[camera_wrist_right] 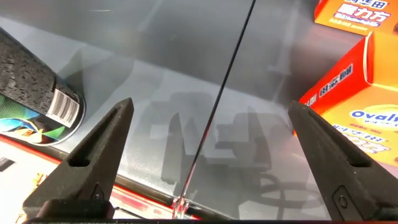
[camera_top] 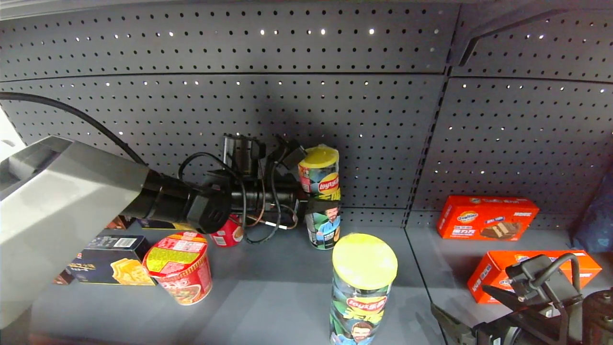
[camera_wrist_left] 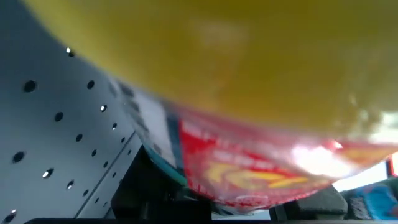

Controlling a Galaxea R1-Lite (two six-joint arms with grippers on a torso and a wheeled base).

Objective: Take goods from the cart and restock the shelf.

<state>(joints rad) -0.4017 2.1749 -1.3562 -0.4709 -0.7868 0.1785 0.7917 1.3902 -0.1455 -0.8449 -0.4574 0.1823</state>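
Yellow-lidded and upright, the chip can (camera_top: 319, 175) stands at the back of the shelf (camera_top: 268, 287), just in front of the grey pegboard (camera_top: 335, 105). My left hand (camera_top: 320, 205) is clamped round its middle, with one dark finger (camera_top: 322, 204) crossing the printed wrap. The can's base looks to be down on the shelf floor, though I cannot say for sure that it bears weight there. From the left wrist camera I get the yellow lid very close, with the red label beneath it and the pegboard holes running off to one side.

A second chip can (camera_top: 363, 287) stands upright nearer the front edge, apart from the held one. To the left of it sits a red cup noodle tub (camera_top: 179, 266), tilted a little — and just beside that lies a dark box (camera_top: 112, 261) printed with yellow crackers. A small red cup (camera_top: 231, 233) shows behind the left arm's cables.

My right hand (camera_wrist_right: 211, 106) hangs low at the front right of the shelf, its two black fingers (camera_wrist_right: 99, 168) spread wide with nothing between them but bare shelf floor and the seam between the two shelf bays. Two orange boxes lie flat in the right bay — one (camera_top: 486, 218) at the back against the pegboard, the other (camera_top: 498, 270) nearer, close to the right hand.
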